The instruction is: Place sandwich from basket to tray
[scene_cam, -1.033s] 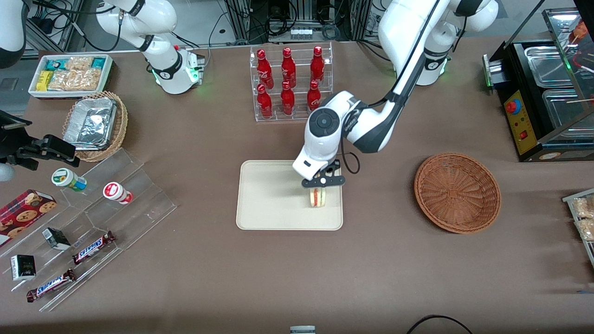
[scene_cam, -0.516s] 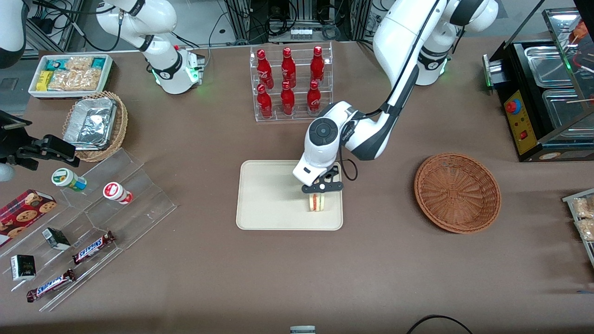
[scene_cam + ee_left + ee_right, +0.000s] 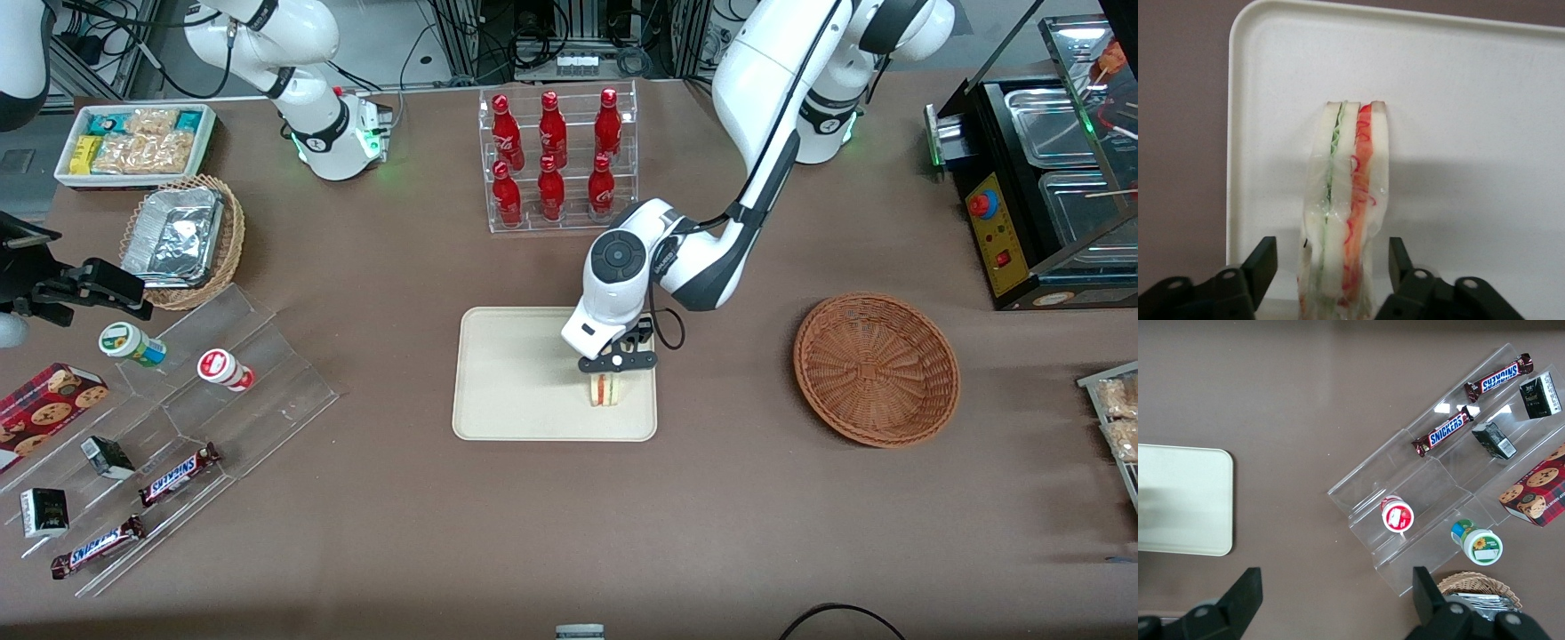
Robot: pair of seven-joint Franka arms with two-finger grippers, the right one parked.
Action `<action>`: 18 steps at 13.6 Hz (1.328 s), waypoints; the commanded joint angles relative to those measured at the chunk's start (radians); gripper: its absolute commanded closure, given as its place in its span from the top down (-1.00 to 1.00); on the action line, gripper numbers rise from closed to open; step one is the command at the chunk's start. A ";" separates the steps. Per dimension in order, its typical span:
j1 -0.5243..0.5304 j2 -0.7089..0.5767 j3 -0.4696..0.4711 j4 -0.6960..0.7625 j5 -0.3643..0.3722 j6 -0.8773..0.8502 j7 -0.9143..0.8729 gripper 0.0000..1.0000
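Sandwich (image 3: 1346, 200) stands on edge on the tray (image 3: 516, 373), near the tray's edge facing the empty basket (image 3: 876, 369). Gripper (image 3: 613, 373) sits directly above it, fingers (image 3: 1258, 267) spread slightly wider than the wedge, gaps both sides, not gripping. Sandwich's long axis runs straight out between the fingers; a straight lift looks enough to clear it.
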 commanded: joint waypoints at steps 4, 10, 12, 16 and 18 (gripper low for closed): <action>0.058 -0.185 0.012 0.078 -0.005 -0.333 -0.071 1.00; 0.179 -0.417 0.014 0.079 0.007 -0.516 -0.054 1.00; 0.214 -0.470 0.015 0.078 0.014 -0.587 -0.054 1.00; 0.292 -0.530 0.015 0.069 0.017 -0.677 -0.021 1.00; 0.354 -0.572 0.014 0.059 0.014 -0.730 0.076 1.00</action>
